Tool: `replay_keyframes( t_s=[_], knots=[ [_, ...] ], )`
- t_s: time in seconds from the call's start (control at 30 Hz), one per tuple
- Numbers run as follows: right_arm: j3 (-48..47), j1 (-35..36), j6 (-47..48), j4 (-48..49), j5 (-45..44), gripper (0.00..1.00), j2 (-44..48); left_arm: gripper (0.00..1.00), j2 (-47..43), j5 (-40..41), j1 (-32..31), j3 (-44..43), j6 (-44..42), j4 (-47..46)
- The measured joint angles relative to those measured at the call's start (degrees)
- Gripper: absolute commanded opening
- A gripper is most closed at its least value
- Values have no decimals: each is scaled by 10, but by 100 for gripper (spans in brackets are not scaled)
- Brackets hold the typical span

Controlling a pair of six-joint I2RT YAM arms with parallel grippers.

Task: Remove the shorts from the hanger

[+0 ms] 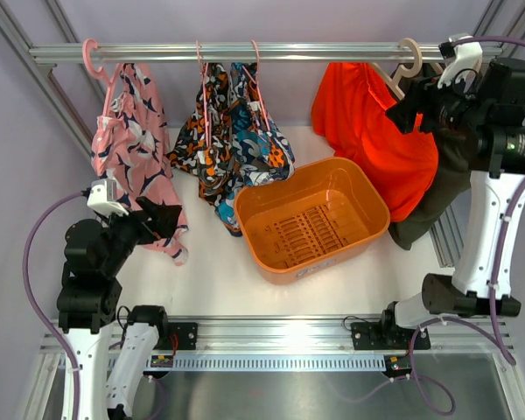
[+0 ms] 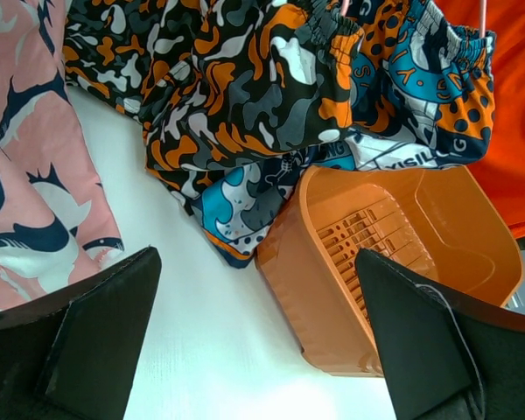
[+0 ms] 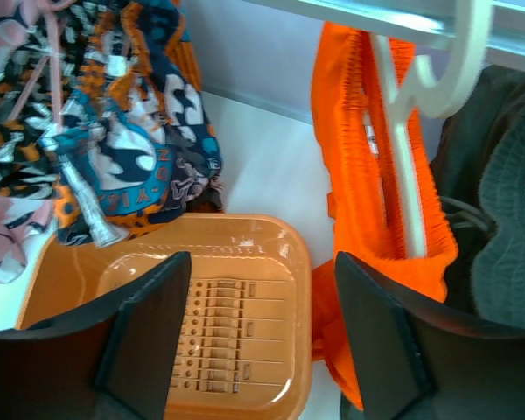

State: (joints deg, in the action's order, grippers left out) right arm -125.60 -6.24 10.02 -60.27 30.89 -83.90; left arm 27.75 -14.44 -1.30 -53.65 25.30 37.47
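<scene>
Bright orange-red shorts (image 1: 367,131) hang on a cream hanger (image 1: 409,61) at the right end of the rail, with dark olive shorts (image 1: 437,192) beside them. My right gripper (image 1: 401,112) is raised next to that hanger. In the right wrist view its jaws (image 3: 262,258) stand open and hold nothing, with the orange shorts (image 3: 350,149) and the hanger (image 3: 402,131) just past the right finger. Busy blue, orange and black printed shorts (image 1: 232,131) hang mid-rail, and a pink printed pair (image 1: 127,149) hangs at the left. My left gripper (image 1: 162,219) is open low beside the pink pair.
An orange plastic basket (image 1: 367,188) sits on the white table in front of the gap between the printed and orange shorts. The metal rail (image 1: 289,52) spans the back, with slanted frame posts at both sides. The left gripper (image 2: 255,255) faces the basket's side wall (image 2: 315,297).
</scene>
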Motion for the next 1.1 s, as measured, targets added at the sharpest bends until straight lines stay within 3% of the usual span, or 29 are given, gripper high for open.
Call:
replay_keyframes(
  t_s=[0.03, 0.17, 0.57, 1.1],
  knots=[
    [-10, -7, 1, -1, 1, 60, -17, 99, 1, -1, 0, 0, 2, -1],
    [-45, -49, 15, -5, 23, 49, -75, 99, 3, -7, 0, 0, 15, -12],
    [-37, -74, 121, 49, 64, 48, -122, 99, 44, -34, 0, 8, 38, -42],
    [20, -74, 141, 128, 95, 45, -152, 99, 49, -38, 0, 17, 45, -46]
  ],
)
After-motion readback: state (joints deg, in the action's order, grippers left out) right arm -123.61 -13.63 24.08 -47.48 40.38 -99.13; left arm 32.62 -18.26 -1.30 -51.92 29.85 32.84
